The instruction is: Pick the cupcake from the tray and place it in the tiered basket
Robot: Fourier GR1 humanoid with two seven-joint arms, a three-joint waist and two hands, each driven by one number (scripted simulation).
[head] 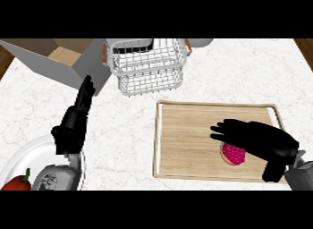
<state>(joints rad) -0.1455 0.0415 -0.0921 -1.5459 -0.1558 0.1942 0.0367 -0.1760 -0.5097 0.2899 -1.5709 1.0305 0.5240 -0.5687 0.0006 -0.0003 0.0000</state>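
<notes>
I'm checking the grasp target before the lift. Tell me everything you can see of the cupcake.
The cupcake shows a bright pink, speckled top with a thin tan edge at its lower left. It sits on the wooden tray, in the tray's right half, nearer the front rim. The right robot hand is over it, fingers held out nearly straight past its upper side, hiding much of it. Whether they already touch it cannot be told.

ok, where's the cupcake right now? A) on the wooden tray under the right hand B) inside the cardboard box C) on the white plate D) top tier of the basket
A: the cupcake with pink topping lies on the wooden tray, partly covered by the right hand; the tiered basket sits apart, farther back on the counter.
</notes>
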